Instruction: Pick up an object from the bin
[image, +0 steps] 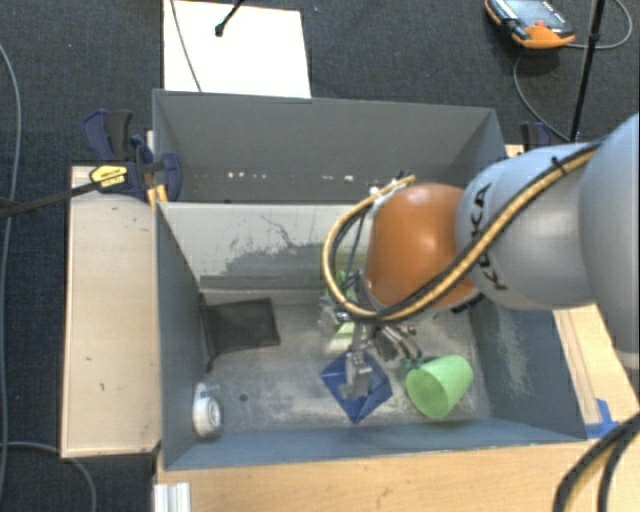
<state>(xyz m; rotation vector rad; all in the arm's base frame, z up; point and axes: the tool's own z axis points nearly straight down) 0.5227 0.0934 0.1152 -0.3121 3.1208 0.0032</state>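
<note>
My gripper (357, 380) reaches down into the bin's front middle, its fingertips resting on a flat blue piece (359, 397) that lies on the floor. Whether the fingers grip the blue piece is hidden by their own metal. A light green plastic cup (438, 385) lies on its side just to the right of the gripper, its mouth facing the front left. It sits apart from the fingers.
A dark grey flat pad (240, 325) lies at the back left of the bin floor. A small silver round thing (207, 411) sits in the front left corner. The arm with its orange cover and cables hangs over the bin's right half.
</note>
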